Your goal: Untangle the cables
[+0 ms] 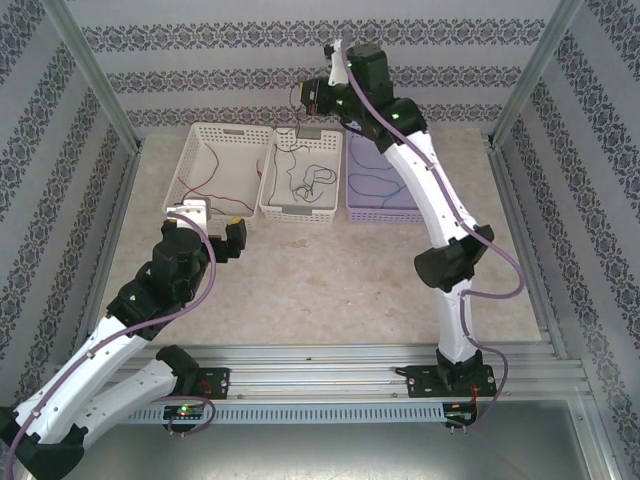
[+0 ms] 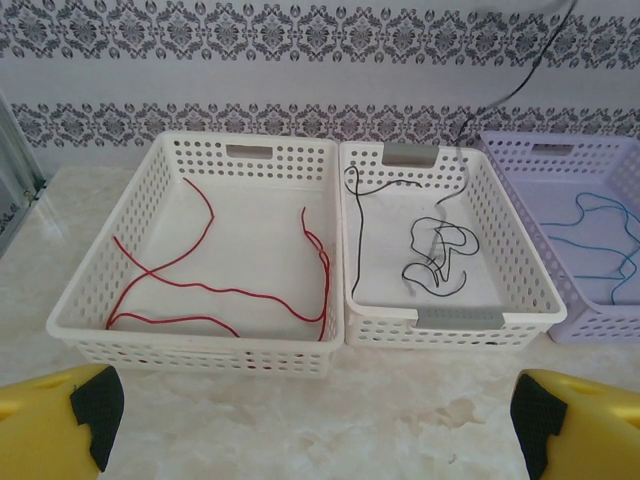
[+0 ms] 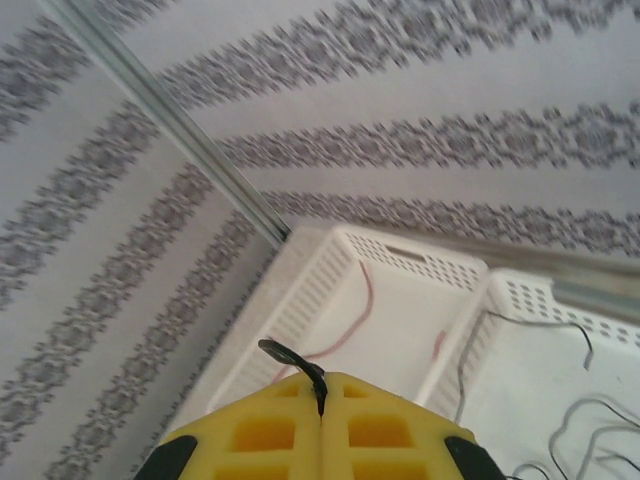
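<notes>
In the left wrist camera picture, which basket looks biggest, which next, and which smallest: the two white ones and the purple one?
1. Left white basket, with the red cable.
2. Middle white basket, with the black cable.
3. Lavender basket: looks smallest, but the picture's edge cuts it off, so that's unsure.

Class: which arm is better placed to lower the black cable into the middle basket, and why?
Right: the right gripper is shut on the black cable, raised near the middle basket's far end. The left gripper hangs open and empty in front of the left basket.
</notes>
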Controlling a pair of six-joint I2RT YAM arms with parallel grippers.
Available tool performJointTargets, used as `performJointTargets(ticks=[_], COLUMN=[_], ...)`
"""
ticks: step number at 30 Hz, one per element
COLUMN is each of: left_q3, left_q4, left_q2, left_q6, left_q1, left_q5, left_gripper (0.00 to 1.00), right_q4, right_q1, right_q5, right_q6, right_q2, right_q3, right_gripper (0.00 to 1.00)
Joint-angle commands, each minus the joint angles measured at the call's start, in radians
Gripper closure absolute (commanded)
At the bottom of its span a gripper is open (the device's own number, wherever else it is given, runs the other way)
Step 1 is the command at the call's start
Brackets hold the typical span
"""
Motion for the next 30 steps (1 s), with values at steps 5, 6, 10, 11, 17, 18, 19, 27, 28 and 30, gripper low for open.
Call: performJointTargets(ticks=[5,6,10,11,17,18,19,27,28,30], left_q3=[0.001,0.0,0.0,0.0,0.003,0.004,0.003,-0.002,-0.001,-0.004], left_q4=[0.026,0.025,0.022,0.022,0.019,0.017,0.018,0.017,0.017,0.021], left_q2=[-0.009,-0.009,-0.009,-0.009,-0.012,-0.012,-0.015,-0.01,-0.01,-0.01], left_q6=[0.029,0.03,0.033,0.033,0.037,0.038,0.04,0.044,0.044,0.046], left_q1=[0.006,0.006,0.004,0.004,0.004,0.004,0.004,0.002,0.002,0.001], left_q5=[-0.035,-0.035,-0.034,-0.034,-0.031,-0.031,-0.032,-0.043,-0.045,-0.05], left_gripper=[0.0,0.0,0.0,0.0,0.0,0.0,0.0,0.0,0.0,0.0], right_q4=[-0.027,-0.036,-0.073,-0.081,-0.158,-0.175,-0.196,-0.148,-0.112,0.012], right_q1=[-0.024,-0.026,-0.034,-0.032,-0.023,-0.022,-0.02,0.067,0.08,0.107], right_q5=[0.045,0.047,0.059,0.06,0.103,0.106,0.108,0.251,0.29,0.369], right_q6=[-0.076,-0.074,-0.046,-0.05,-0.063,-0.064,-0.065,-0.257,-0.296,-0.372], right_q2=[0.116,0.13,0.152,0.154,0.157,0.156,0.154,-0.104,-0.158,-0.298], right_q3=[-0.043,-0.042,-0.059,-0.063,-0.042,-0.034,-0.017,-0.123,-0.184,-0.369], right_gripper=[1.0,1.0,0.81,0.8,0.67,0.66,0.66,0.48,0.45,0.41])
